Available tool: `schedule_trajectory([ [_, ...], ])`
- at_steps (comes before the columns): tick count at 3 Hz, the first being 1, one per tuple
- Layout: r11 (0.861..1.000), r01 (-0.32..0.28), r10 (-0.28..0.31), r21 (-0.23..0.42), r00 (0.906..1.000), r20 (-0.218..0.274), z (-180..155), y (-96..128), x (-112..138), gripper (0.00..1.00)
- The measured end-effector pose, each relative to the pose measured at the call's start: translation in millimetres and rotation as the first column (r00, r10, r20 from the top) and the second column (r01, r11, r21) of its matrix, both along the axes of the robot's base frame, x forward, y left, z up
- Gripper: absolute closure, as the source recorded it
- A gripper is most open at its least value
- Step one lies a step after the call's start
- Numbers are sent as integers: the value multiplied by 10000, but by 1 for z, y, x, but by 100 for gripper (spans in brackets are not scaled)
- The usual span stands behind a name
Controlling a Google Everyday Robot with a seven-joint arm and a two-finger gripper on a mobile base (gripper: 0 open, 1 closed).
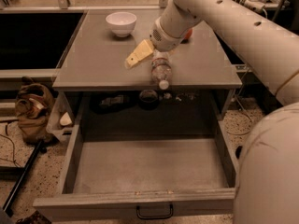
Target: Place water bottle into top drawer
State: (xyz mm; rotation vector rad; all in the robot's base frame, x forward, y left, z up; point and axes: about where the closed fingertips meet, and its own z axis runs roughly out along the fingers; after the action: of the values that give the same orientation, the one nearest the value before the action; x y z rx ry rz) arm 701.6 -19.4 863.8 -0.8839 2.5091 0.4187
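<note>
The water bottle (161,70) lies on its side on the grey tabletop (93,64) near the front edge, white cap pointing to the front. My gripper (141,53) is low over the tabletop at the bottle's far end, with its pale yellow part sticking out to the bottle's left. The wrist covers the bottle's base. The top drawer (135,202) is pulled wide open below the tabletop. Its floor is bare and its black handle (154,213) faces the front.
A white bowl (121,22) stands at the back left of the tabletop. An orange object (188,33) peeks out behind my arm. Dark items (148,97) lie in the recess behind the drawer. A brown bag (32,111) sits on the floor at left.
</note>
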Motion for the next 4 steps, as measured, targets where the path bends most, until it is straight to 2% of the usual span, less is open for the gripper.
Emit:
schedule_trajectory([
  [1,9997,35,-40,-232,9997,-242,-17,4,-1,0],
  [2,9997,35,-41,-237,9997,-249,-17,4,-1,18],
  [4,9999,-79,77,-92,9997,-247,-17,4,-3,64],
])
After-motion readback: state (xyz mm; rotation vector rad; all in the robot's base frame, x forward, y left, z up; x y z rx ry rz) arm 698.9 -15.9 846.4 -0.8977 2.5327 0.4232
